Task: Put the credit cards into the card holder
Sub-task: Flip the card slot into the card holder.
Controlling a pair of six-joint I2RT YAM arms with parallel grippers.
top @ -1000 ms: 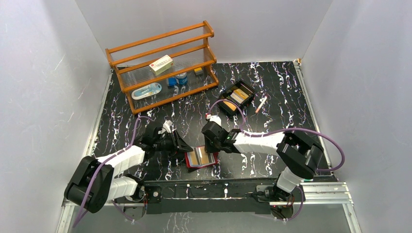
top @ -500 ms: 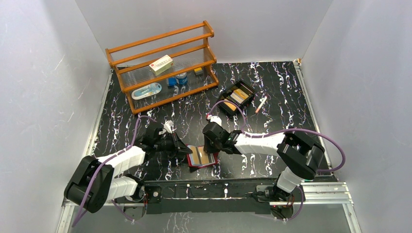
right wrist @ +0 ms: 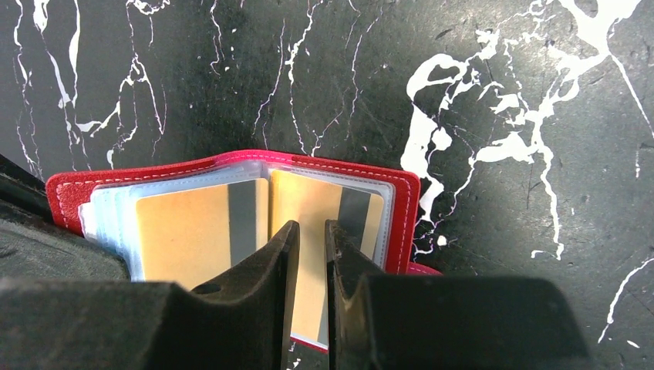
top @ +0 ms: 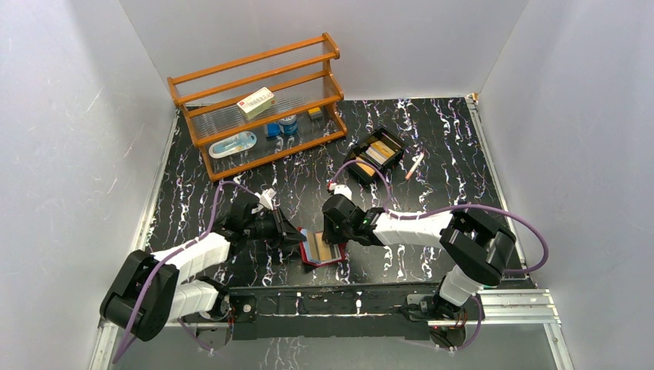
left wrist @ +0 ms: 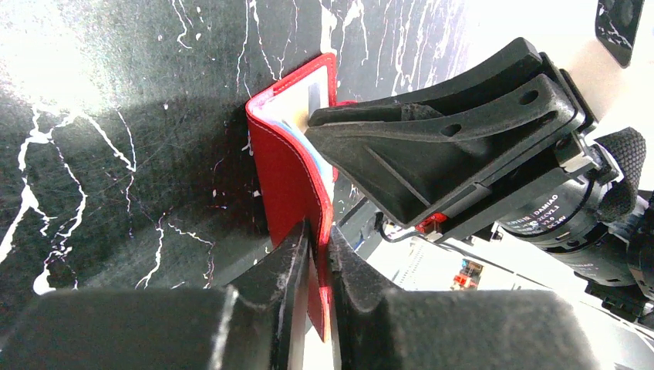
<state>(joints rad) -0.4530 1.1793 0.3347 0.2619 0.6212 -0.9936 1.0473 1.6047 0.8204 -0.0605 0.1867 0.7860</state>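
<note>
My left tool (left wrist: 315,258) clenches the raised cover of the small red leather-look folding wallet (left wrist: 289,177), near my bases on the black marbled worktop (top: 439,154). The right wrist view shows gold plastic cards (right wrist: 181,231) inside; whether my right tool (right wrist: 307,262) grips one, I cannot tell.

Lab booth with white walls (top: 69,116)
</note>
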